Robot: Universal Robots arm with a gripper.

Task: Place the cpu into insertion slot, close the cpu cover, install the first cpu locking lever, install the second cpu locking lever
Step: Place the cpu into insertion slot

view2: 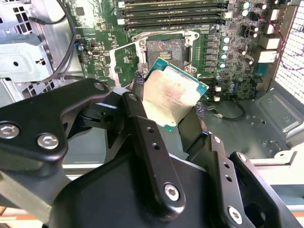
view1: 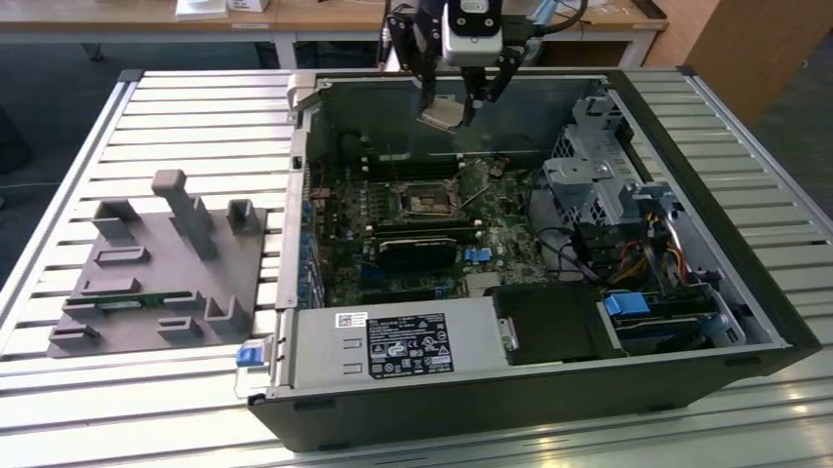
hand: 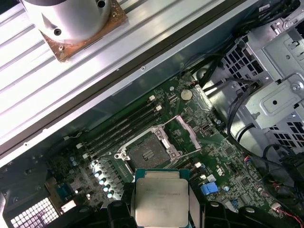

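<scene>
In the exterior view the arm is cut off at the upper edge, so we see just the gripper [view1: 450,105] hanging over the far end of an open computer case [view1: 302,127]. In the second wrist view the gripper's [view2: 168,95] black linkage covers the near part of the case and hides one lower corner of the cpu [view2: 173,92]. In the first wrist view the picture edge cuts off the near edge of the cpu [hand: 160,199]. We can make out a small lighter patterned rectangle inside the insertion slot's [hand: 145,147] dark centre. The case lies on a slatted metal table [view1: 195,97], with a grey fixture block [view1: 156,263] on the exterior view's left. Inside the case are a green motherboard [view1: 390,244], long black memory slots [view2: 171,12], a drive cage [view1: 586,185] and a power supply [view1: 390,346]. A thin silvery frame, which we take to be the cpu cover [hand: 186,131], stands open just beside the slot. The space between the chip and the slot [view2: 164,47] looks clear. The claw is clamped on the cpu [view1: 440,115], a finger [view2: 137,78] against each of two opposite edges. The chip is a flat, pale silvery-beige square on a green base. It is held tilted, well above the silver-rimmed slot [view1: 424,203] and not in it.
</scene>
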